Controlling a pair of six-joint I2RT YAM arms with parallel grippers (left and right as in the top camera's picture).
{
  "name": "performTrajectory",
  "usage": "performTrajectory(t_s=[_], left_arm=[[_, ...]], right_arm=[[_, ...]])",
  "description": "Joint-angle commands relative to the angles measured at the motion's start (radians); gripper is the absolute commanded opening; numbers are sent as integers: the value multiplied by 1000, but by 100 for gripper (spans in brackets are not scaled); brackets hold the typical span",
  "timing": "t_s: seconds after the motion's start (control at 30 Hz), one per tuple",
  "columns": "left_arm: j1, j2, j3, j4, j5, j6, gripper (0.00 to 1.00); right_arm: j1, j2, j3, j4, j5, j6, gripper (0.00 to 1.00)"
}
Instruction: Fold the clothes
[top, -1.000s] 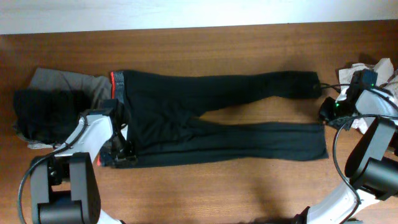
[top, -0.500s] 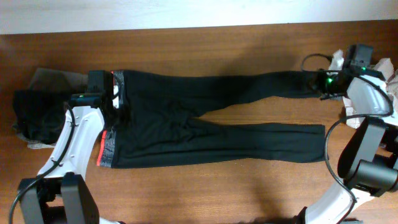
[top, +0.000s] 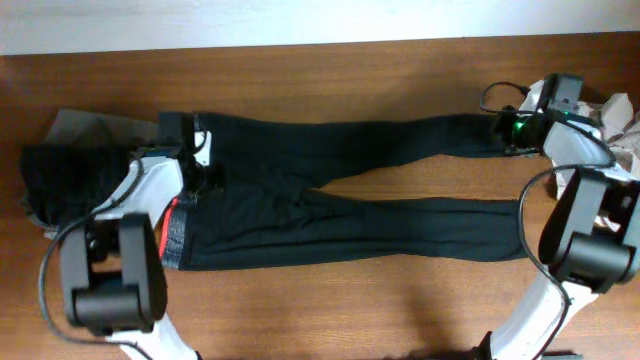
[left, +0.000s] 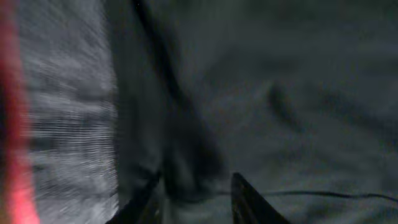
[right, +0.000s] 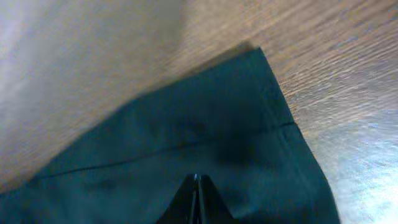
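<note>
Long black leggings (top: 350, 190) lie flat on the wooden table, waistband at the left and both legs running right. The grey waistband with its red-orange lining (top: 172, 235) also shows in the left wrist view (left: 68, 112). My left gripper (top: 205, 172) is down on the waist area, open, its fingers (left: 199, 196) astride a ridge of black fabric. My right gripper (top: 505, 130) is at the far leg's cuff. In the right wrist view its fingers (right: 198, 186) are shut tip to tip over the cuff (right: 249, 124); no fabric shows between them.
A pile of black and grey garments (top: 65, 180) lies at the table's left end, beside the waistband. Crumpled light cloth (top: 620, 115) lies at the right edge behind my right arm. A pale wall strip (top: 300, 20) borders the table's far side.
My left gripper moved from the waistband's near corner up to its middle, then onto the waist. My right gripper moved from the near leg's cuff to the far leg's cuff.
</note>
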Motion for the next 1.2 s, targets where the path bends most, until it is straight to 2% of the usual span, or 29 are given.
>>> performTrajectory(t_s=[0.0, 0.17, 0.33, 0.47, 0.63, 0.77, 0.8, 0.83, 0.87, 0.9, 1.0, 1.17], left_arm=[[4, 82, 6, -31, 36, 21, 30], [4, 129, 6, -145, 23, 27, 22], [4, 130, 6, -198, -24, 35, 21], [4, 130, 6, -204, -29, 40, 22], [4, 130, 6, -203, -29, 40, 21], [4, 130, 6, -204, -29, 40, 22], [4, 130, 6, -204, -29, 40, 22], [4, 130, 6, -203, -29, 40, 22], [4, 130, 6, -201, -29, 40, 22], [4, 130, 6, -199, -29, 40, 22], [4, 130, 6, -190, -29, 40, 22], [4, 130, 6, -190, -29, 40, 22]], right_arm=[[-1, 34, 15, 28, 2, 19, 4], [-2, 61, 15, 108, 104, 48, 4], [-2, 68, 15, 254, 224, 47, 4], [-3, 68, 27, 349, 211, 52, 4], [-3, 67, 94, 261, 47, 54, 4], [-11, 65, 203, -2, 47, 54, 4], [-13, 65, 211, -23, 47, 54, 5], [-16, 65, 221, -51, 47, 53, 29], [-19, 65, 222, -55, 47, 36, 66], [-22, 66, 222, -54, 48, 22, 82], [-28, 84, 222, -54, 112, 16, 78], [-34, 158, 222, -29, 139, 16, 78]])
